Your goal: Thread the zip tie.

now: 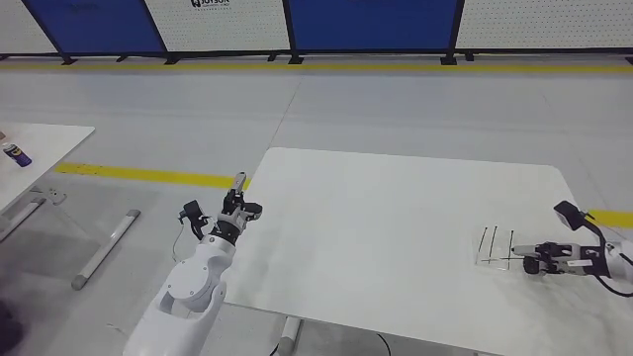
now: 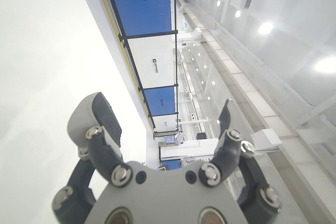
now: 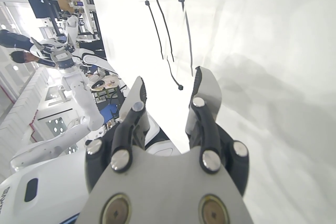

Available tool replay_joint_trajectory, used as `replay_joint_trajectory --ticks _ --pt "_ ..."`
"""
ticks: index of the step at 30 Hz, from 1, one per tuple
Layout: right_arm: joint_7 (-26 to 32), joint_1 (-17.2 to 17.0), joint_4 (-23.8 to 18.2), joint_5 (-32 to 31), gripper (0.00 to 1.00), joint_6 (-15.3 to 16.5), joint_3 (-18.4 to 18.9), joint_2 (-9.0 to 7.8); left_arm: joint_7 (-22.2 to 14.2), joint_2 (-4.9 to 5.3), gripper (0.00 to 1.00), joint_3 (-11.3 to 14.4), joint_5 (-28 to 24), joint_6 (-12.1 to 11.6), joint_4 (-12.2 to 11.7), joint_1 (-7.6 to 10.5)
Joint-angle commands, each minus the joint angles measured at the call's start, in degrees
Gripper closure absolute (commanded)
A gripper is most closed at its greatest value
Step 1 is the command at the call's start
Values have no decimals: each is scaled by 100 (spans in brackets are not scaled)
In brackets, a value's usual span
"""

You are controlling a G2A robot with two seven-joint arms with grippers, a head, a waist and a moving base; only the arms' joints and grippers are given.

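Observation:
Several black zip ties [image 3: 162, 25] lie side by side on the white table [image 1: 396, 218], near its right edge; in the top view the zip ties [image 1: 495, 245] show as thin dark lines. A shorter one [image 3: 174, 78] lies closest to my right gripper [image 3: 169, 75], which hovers open just short of the other ties, the near one's head end between its fingers. From above, the right gripper [image 1: 522, 260] sits low beside the ties. My left gripper [image 2: 162, 104] is open and empty, held at the table's left edge [image 1: 237, 193], far from the ties.
A second white table [image 1: 45, 143] stands at the far left with a small blue object [image 1: 15, 153] on it. Blue and white pegboard panels [image 1: 376, 5] line the back beyond a yellow floor line [image 1: 148, 173].

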State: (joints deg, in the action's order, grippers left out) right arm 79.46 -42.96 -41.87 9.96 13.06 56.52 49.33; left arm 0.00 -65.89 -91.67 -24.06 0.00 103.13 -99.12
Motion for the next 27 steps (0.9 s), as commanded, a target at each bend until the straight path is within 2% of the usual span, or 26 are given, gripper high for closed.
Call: replay_joint_trajectory --ticks 1,5,10,16,19,23,25,27 --pt "18 30 79 15 61 8 -10 11 0 0 0 0 0 0 0 0" --pt "18 87 193 9 68 40 -60 37 0 0 0 0 0 0 0 0" --pt "18 153 328 38 71 74 -116 64 0 0 0 0 0 0 0 0" --pt "18 224 454 74 79 121 -182 87 0 0 0 0 0 0 0 0" --pt "18 245 510 102 79 148 -228 96 0 0 0 0 0 0 0 0" --pt "18 280 580 130 88 173 -291 105 0 0 0 0 0 0 0 0" --pt "18 298 617 164 100 195 -318 110 0 0 0 0 0 0 0 0" --pt "18 308 643 211 100 225 -339 115 0 0 0 0 0 0 0 0"
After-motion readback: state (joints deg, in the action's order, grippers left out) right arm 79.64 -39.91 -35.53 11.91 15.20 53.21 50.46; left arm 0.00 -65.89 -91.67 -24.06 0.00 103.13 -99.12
